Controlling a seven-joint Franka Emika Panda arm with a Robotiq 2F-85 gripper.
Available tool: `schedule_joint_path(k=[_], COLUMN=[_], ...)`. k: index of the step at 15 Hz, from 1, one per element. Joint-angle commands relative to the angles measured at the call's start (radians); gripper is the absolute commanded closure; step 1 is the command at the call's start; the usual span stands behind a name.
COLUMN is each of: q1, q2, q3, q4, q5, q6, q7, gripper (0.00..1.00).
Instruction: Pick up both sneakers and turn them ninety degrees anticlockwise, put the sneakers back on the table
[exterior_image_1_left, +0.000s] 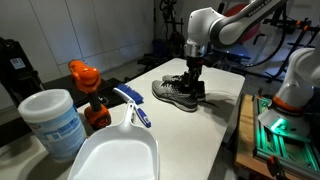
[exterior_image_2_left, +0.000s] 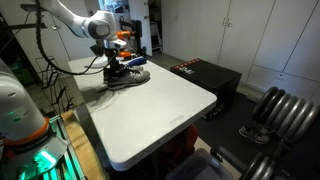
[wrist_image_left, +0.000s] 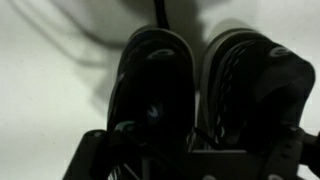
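Note:
The sneakers (exterior_image_1_left: 173, 92) are a dark grey and black pair standing side by side on the white table (exterior_image_1_left: 215, 125). They also show in an exterior view (exterior_image_2_left: 127, 76) at the far end of the table (exterior_image_2_left: 150, 110). My gripper (exterior_image_1_left: 194, 82) is lowered onto their heel ends, seen also in an exterior view (exterior_image_2_left: 112, 68). In the wrist view the sneakers (wrist_image_left: 165, 85) fill the frame with heels pointing up. The gripper (wrist_image_left: 195, 152) is dark at the bottom edge, its fingers spread wide over the heels. The fingertips are lost in shadow.
Near the camera stand a white dustpan with a blue brush (exterior_image_1_left: 115, 150), a white tub (exterior_image_1_left: 52, 120) and an orange power drill (exterior_image_1_left: 88, 88). A green-lit machine frame (exterior_image_1_left: 280, 125) stands beside the table. A black box (exterior_image_2_left: 205, 75) sits past the table's edge.

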Motion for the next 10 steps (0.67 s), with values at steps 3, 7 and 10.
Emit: schedule_joint_path(k=[3,7,10], q1=[0.005,0.007,0.007], q2=[0.051,0.065,0.071], q3=[-0.003,-0.009,-0.01], q4=[0.021,0.027,0.035], q5=[-0.058,-0.046,-0.044], q6=[-0.006,0.004,0.005], q7=[0.039,0.028,0.029], gripper=[0.0,0.42,0.65])
